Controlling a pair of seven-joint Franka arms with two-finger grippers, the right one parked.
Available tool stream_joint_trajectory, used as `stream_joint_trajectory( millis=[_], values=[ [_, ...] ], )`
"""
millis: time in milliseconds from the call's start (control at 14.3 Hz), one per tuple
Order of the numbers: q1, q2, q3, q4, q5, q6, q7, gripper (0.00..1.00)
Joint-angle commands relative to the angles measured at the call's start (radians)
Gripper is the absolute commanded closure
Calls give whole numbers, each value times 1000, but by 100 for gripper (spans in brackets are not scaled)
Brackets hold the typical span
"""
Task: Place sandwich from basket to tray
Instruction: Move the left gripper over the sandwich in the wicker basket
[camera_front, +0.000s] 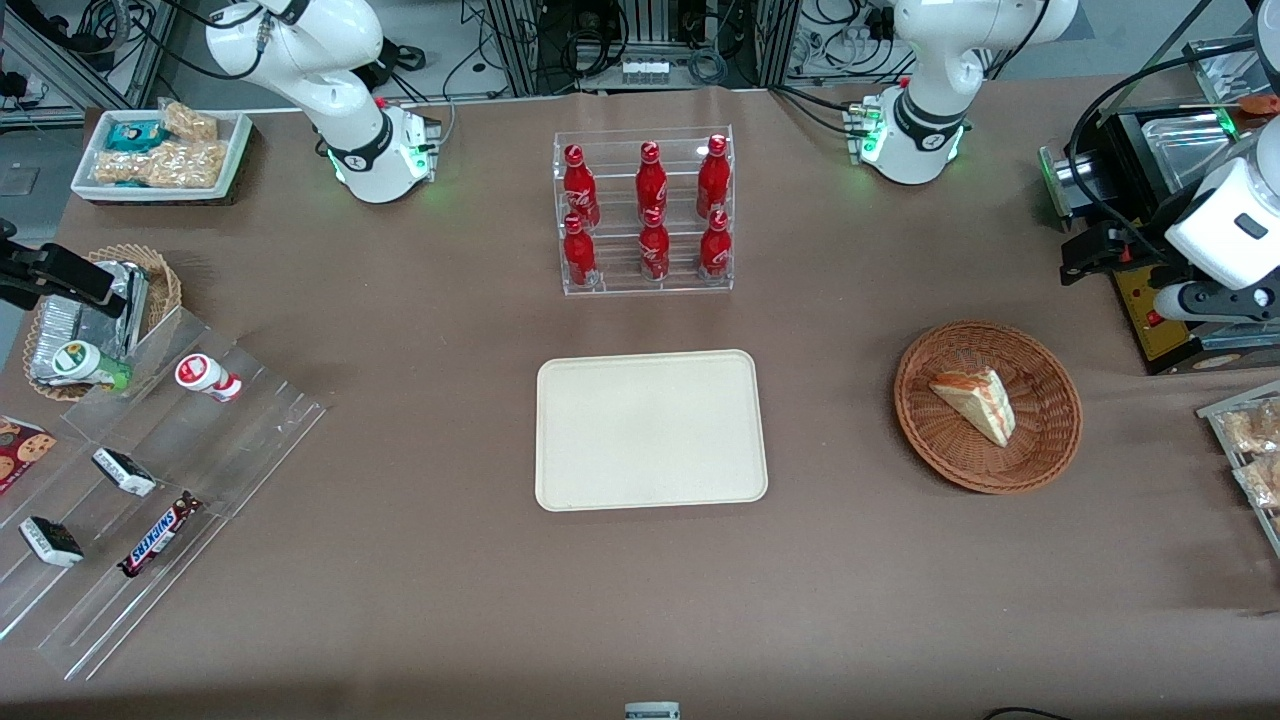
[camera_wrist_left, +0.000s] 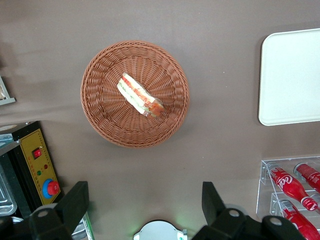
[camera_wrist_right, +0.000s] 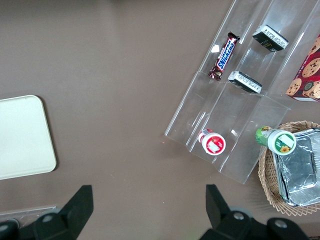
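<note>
The sandwich (camera_front: 975, 403) (camera_wrist_left: 140, 95), a pale triangular wedge with red and green filling, lies in the round reddish-brown basket (camera_front: 925, 440) (camera_wrist_left: 100, 120). The empty cream tray (camera_front: 650, 430) (camera_wrist_left: 292, 75) lies flat at the table's middle, beside the basket and toward the parked arm's end. My left gripper (camera_front: 1080, 260) (camera_wrist_left: 144, 192) hangs open, high above the table. It is farther from the front camera than the basket and nearer the working arm's end. Nothing is between its black fingers (camera_wrist_left: 75, 200).
A clear rack of red cola bottles (camera_front: 645, 215) (camera_wrist_left: 292, 187) stands farther from the front camera than the tray. A box with a red button (camera_wrist_left: 42, 172) and a metal appliance (camera_front: 1170, 150) sit below the gripper. Snack shelves (camera_front: 150, 480) lie toward the parked arm's end.
</note>
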Motion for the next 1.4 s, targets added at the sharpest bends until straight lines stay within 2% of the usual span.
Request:
stream_joint_trajectory(
  millis=[0,699,1329],
  values=[
    [-13,-17,3,-6,17,-23,-31,0],
    [-5,32,5,-30,14,-35,-68,0],
    [-1,21,12,-390,19,340,-77,0]
  ],
)
